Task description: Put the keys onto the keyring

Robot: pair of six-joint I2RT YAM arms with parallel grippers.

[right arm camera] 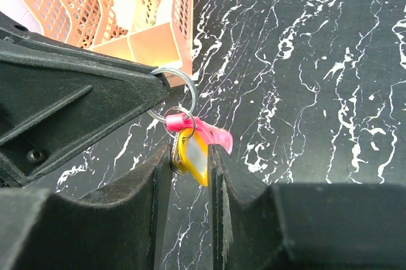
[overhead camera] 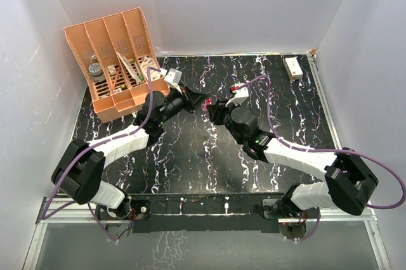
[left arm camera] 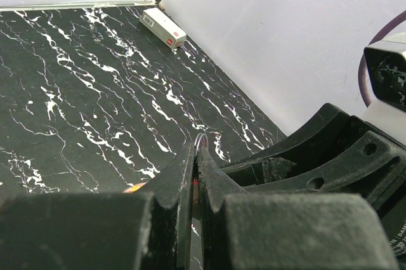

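Note:
My left gripper is shut on the keyring's silver metal ring, whose top edge pokes out above the fingertips. From that ring hangs the pink strap on a smaller ring, together with the yellow key. My right gripper faces the left one mid-table, with the key sitting between its fingers and not yet gripped. In the top view only a pink speck of the keyring shows between the two grippers.
An orange slotted organizer holding small items stands at the back left, close behind the left gripper. A small white box lies at the back right by the wall. White walls surround the black marbled table.

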